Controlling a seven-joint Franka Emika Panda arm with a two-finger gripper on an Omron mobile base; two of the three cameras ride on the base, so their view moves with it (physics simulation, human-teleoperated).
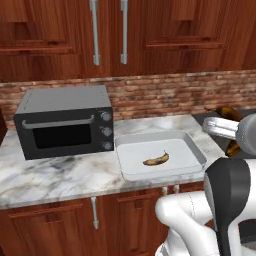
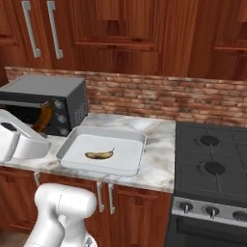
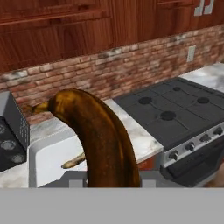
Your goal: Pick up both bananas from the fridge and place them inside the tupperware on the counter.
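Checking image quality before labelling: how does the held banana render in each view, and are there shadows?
Hand view: held banana looms huge and distorted by closeness. Left base view: it is cut by the arm. Right base view: sharp; the tray banana casts hardly any shadow in the tupperware.

wall: red-brown brick backsplash [image 2: 159,99] ahead of me | upper cabinets [image 1: 165,35]: reddish wood, silver bar handles [image 1: 94,30] | lower cabinets [image 1: 45,227]: same wood, below the marble | microwave [image 1: 65,122]: black, against the bricks | stovetop [image 2: 212,161]: black, four burners, knobs along its front | outlet [image 3: 190,53] on the brick
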